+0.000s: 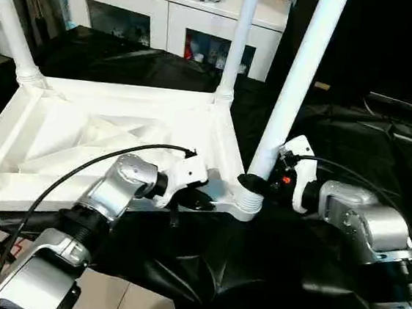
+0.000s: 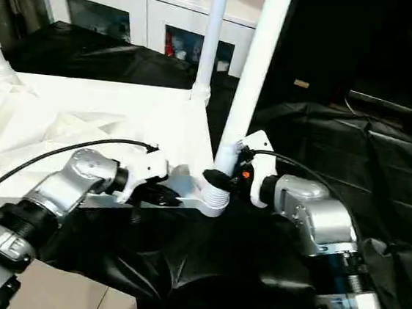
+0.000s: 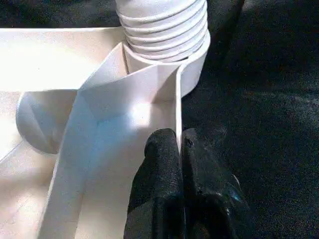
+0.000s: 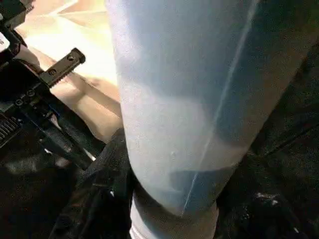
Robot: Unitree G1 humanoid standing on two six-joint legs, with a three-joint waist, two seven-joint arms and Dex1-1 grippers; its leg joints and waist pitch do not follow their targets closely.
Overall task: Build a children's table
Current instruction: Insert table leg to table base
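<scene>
Left claw (image 3: 180,149) pinched shut on tabletop (image 1: 60,139) rim, lower centre; right claw (image 1: 256,183) clamped around leg (image 1: 290,89) just above corner socket (image 1: 247,202).

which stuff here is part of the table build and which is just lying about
Part of the job:
- tabletop, upside down, left gripper shut on its rim
- near-corner leg in its socket, right gripper clasped around it
- two far legs standing in their sockets

Just lying about:
- white cabinet
- black cloth
</scene>
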